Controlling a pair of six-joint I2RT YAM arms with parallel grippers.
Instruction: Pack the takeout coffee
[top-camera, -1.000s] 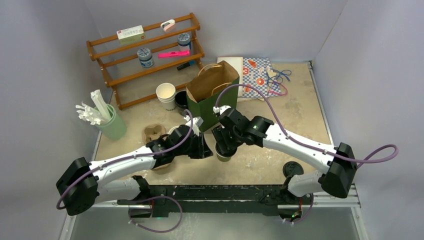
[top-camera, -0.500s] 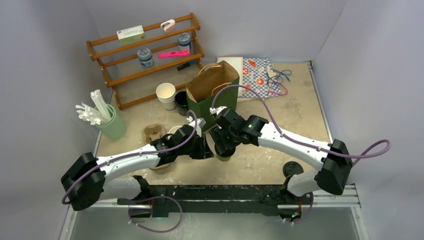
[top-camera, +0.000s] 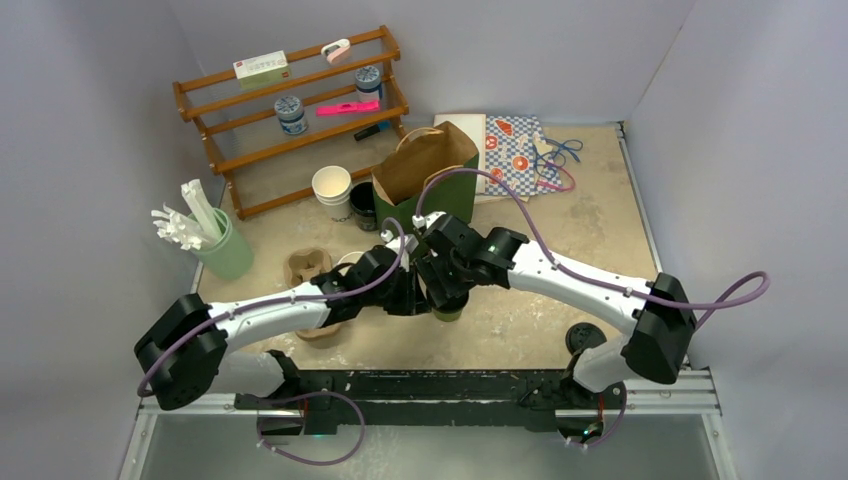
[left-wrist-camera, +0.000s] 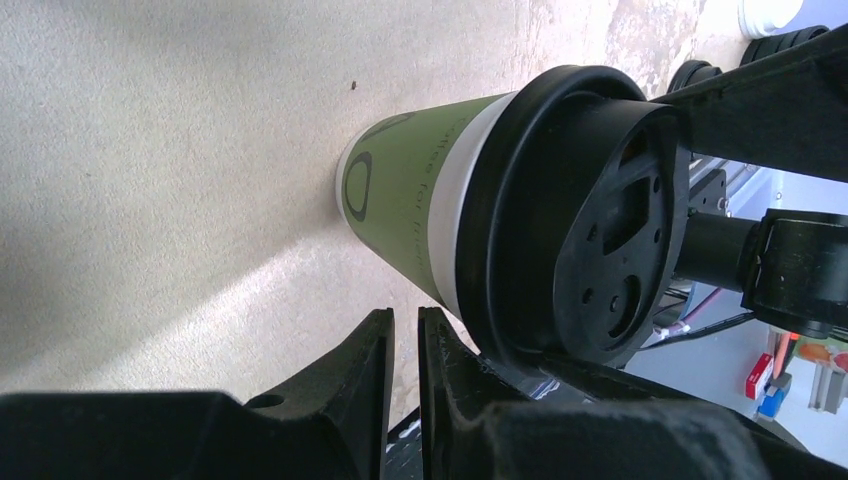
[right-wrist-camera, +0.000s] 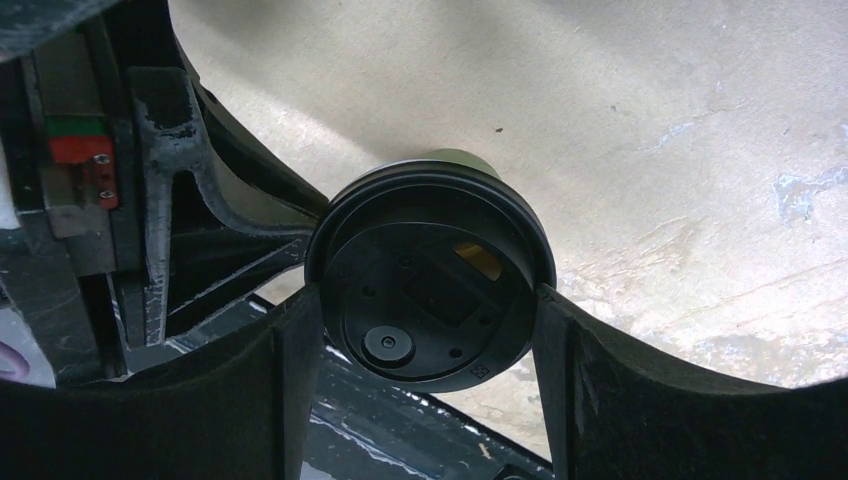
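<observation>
Tabletop (right-wrist-camera: 600, 120): R fingers (right-wrist-camera: 300, 390) clamp lidded takeout coffee (right-wrist-camera: 430, 290); L fingers (left-wrist-camera: 345, 395) nearly closed, empty beside it.

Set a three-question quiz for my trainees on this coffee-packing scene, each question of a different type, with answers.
1. True or false: the takeout coffee is already inside the green paper bag.
2. The right claw has its fingers on either side of the coffee's: A. base; B. black lid; C. printed side.
3. Fill in: the left claw, beside the coffee, is ___ (open or shut).
Key: 1 false, it stands on the table; 2 B; 3 shut.
</observation>
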